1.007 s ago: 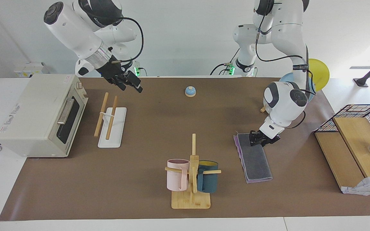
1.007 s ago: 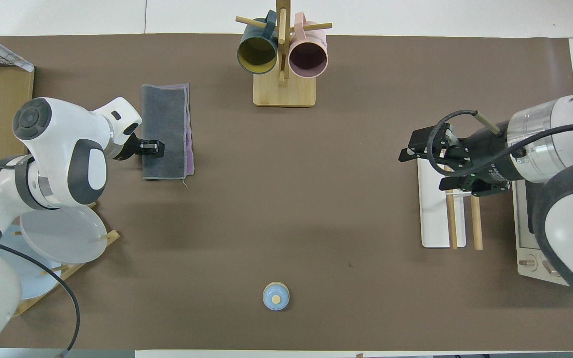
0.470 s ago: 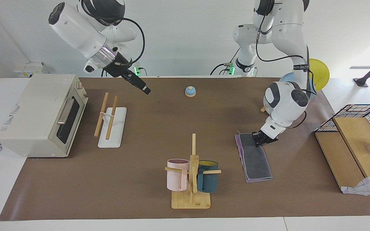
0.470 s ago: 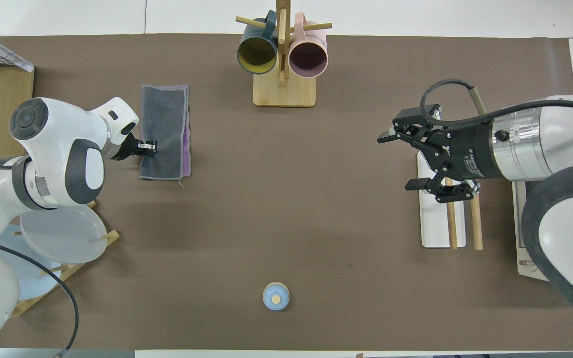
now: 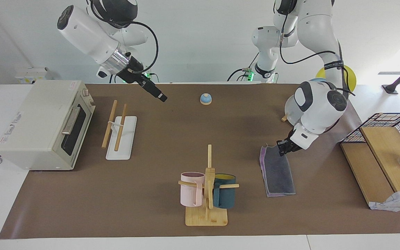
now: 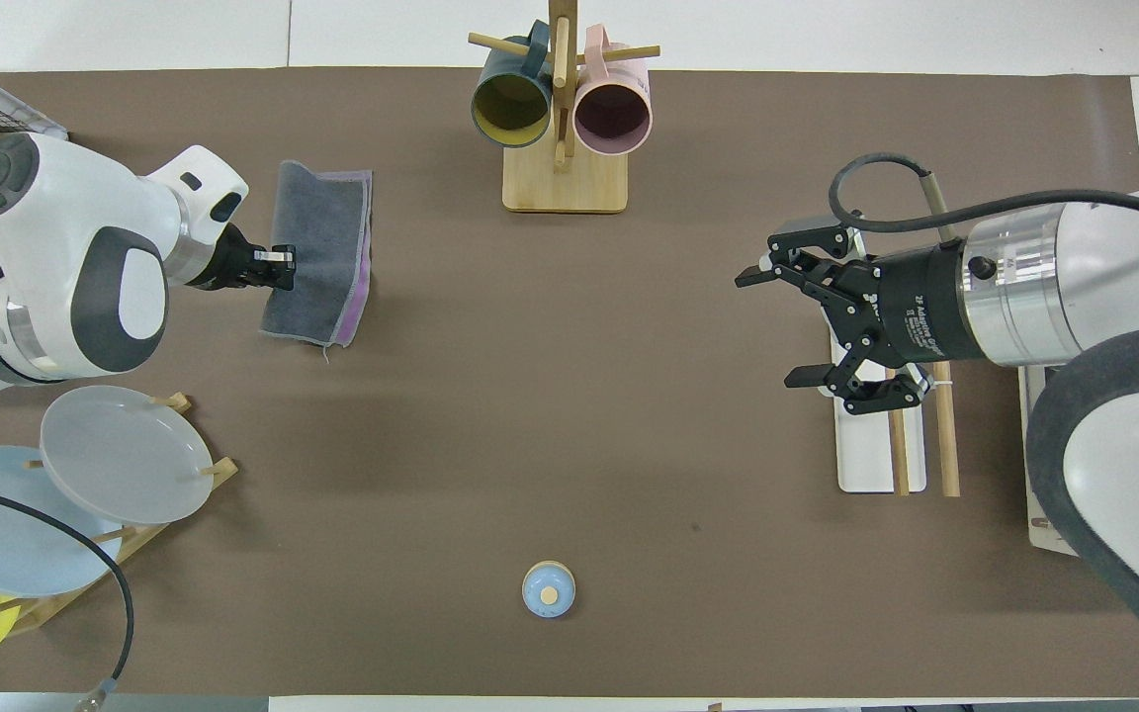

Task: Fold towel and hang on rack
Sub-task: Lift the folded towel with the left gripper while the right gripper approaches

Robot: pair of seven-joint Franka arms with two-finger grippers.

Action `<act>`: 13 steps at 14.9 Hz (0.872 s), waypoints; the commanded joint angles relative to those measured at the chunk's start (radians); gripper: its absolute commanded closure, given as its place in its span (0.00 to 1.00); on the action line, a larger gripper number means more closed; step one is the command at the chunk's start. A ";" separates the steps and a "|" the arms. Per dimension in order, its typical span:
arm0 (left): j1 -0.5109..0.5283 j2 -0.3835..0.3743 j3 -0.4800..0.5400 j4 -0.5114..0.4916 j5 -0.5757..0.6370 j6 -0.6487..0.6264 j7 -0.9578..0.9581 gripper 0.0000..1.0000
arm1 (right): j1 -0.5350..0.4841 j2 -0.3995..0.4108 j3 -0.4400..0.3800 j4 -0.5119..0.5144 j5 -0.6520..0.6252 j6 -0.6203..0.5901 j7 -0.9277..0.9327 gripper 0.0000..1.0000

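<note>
Nearest the robots, the right gripper (image 5: 161, 98) hangs in the air with jaws spread wide, over the brown mat beside the rack of two light-wood rods on a white base (image 5: 120, 133). Well apart from that rack, toward the left arm's end, the left gripper (image 5: 282, 148) pinches the near edge of the folded grey-and-purple towel (image 5: 277, 171), lifting that end while its farther end rests on the mat.

Table contents, non-task items

Brown mat (image 5: 158, 139) covers the table. Bamboo mug tree (image 5: 207, 194) at the edge farthest from the robots, carrying a pink mug (image 5: 191, 188) and a dark teal mug (image 5: 225, 195). Small blue bell (image 5: 205, 99) near the robots. Toaster oven (image 5: 43, 123) at the right arm's end. Wooden plate stand with plates (image 6: 85, 475) and a wire basket (image 5: 398, 128), contents possibly glass, at the left arm's end.
</note>
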 commanded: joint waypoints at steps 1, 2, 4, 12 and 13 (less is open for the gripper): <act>-0.012 -0.009 -0.003 0.065 -0.007 -0.086 -0.258 1.00 | -0.003 -0.032 0.001 -0.035 0.025 0.010 0.020 0.00; -0.013 -0.019 -0.011 0.082 -0.011 -0.106 -0.349 1.00 | -0.003 -0.032 0.001 -0.035 0.027 0.007 0.056 0.00; -0.013 -0.024 -0.044 0.105 -0.011 -0.124 -0.492 1.00 | -0.003 -0.032 0.001 -0.030 0.041 0.011 0.113 0.00; -0.077 -0.021 -0.166 0.176 -0.013 -0.095 -1.123 1.00 | 0.053 -0.044 0.001 -0.069 0.085 0.115 0.170 0.00; -0.077 -0.021 -0.182 0.176 -0.014 -0.094 -1.182 1.00 | 0.078 -0.046 0.003 -0.079 0.087 0.166 0.204 0.00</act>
